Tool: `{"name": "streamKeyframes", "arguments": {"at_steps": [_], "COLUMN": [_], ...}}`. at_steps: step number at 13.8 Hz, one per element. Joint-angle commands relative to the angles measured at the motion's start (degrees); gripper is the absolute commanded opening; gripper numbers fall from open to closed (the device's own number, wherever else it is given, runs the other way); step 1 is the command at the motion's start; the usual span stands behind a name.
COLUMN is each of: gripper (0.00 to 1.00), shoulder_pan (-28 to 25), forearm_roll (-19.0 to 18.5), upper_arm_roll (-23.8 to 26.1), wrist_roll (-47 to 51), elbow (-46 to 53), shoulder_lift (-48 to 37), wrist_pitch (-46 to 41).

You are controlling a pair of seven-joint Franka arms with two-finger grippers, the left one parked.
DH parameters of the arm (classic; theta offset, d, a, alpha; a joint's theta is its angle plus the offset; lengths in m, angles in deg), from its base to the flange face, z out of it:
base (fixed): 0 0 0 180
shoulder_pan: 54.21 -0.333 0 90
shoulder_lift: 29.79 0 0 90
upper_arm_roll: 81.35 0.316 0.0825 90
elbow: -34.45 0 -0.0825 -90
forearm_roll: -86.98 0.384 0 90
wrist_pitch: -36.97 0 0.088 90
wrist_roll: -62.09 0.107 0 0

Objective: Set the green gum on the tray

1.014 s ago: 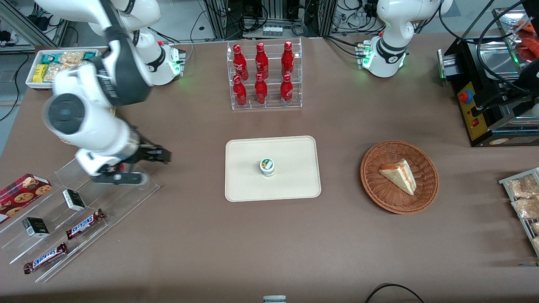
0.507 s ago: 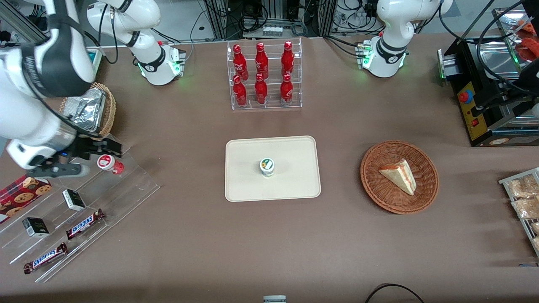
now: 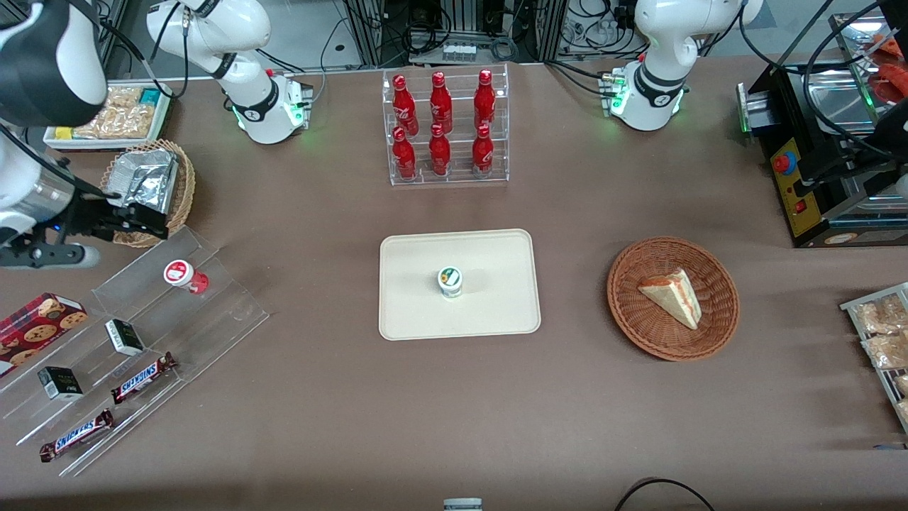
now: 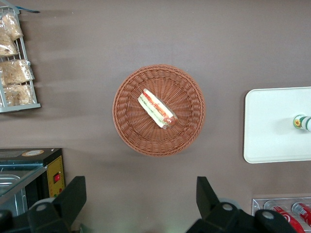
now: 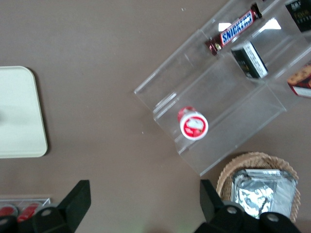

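The small white cylindrical green gum bottle (image 3: 450,281), with its green-rimmed lid and white-and-orange label, stands upright near the middle of the flat cream-beige rectangular tray (image 3: 496,312). It touches nothing else. In the left wrist view the same bottle (image 4: 302,123) shows at the tray's (image 4: 272,126) edge of the frame.

The right arm's black two-finger gripper (image 3: 135,221) hangs at the working arm's end of the table, well apart from the tray. Its fingers are spread apart and hold nothing. In the front view it overlaps a round brown wicker basket (image 3: 181,188) that holds a crumpled silver foil packet (image 3: 145,177).

Beside the gripper and nearer the front camera sits a clear stepped acrylic display stand (image 3: 206,312). On its middle step is a small bottle with a red lid (image 3: 181,274). The right wrist view looks down on this bottle (image 5: 193,123), the stand (image 5: 228,126) and the basket (image 5: 257,162).

Its steps also carry two Snickers bars (image 3: 144,377), small dark boxes (image 3: 124,336) and a red cookie box (image 3: 39,323).

Toward the parked arm's end lies a second round wicker basket (image 3: 716,326) holding a wedge-shaped sandwich (image 3: 672,296). A clear rack of red bottles (image 3: 443,128) stands farther from the front camera than the tray.
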Motion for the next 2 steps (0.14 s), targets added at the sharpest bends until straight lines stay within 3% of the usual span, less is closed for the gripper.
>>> {"name": "streamKeyframes", "arguments": {"at_steps": [1, 2], "gripper": [1.0, 1.0], "shoulder_pan": [0.3, 0.3], "forearm_roll": [0.9, 0.9], "upper_arm_roll": [-1.5, -1.5], "wrist_roll": [0.1, 0.3], "elbow": [-0.3, -0.4], "shoulder_lift": [-1.8, -1.8], "wrist_pitch": [-3.1, -3.3]}}
